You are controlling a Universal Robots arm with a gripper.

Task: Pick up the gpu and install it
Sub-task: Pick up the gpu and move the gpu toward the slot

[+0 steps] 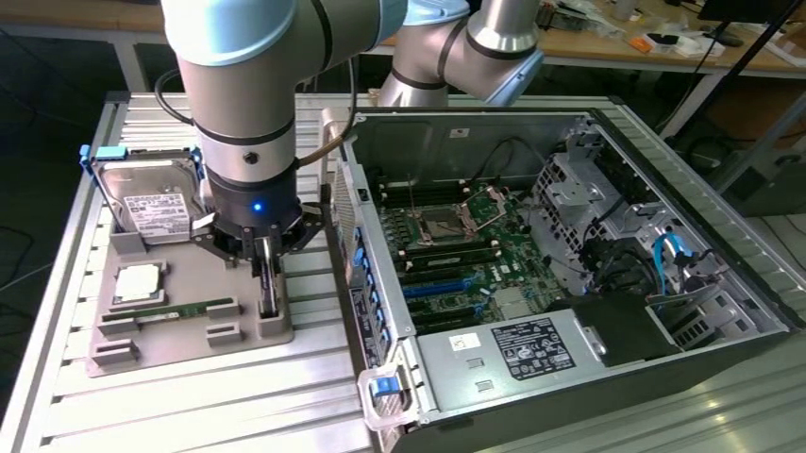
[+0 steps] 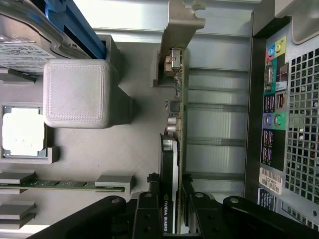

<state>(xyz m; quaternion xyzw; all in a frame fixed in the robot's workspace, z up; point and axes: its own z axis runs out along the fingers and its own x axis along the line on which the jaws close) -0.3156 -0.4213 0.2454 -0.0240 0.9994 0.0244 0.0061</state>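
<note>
White lettering "NVIDIA QUADRO" runs along the edge of the gpu. Labels on the hard drive and power supply carry print too small to read.

gpu partly hidden behind the tool

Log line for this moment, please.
hand: down over graphics card | graphics card: on edge in gray tray, not installed | computer case: open, beside gray tray

a slatted metal table stands before a cluttered wooden workbench, dark floor beside it.
</note>
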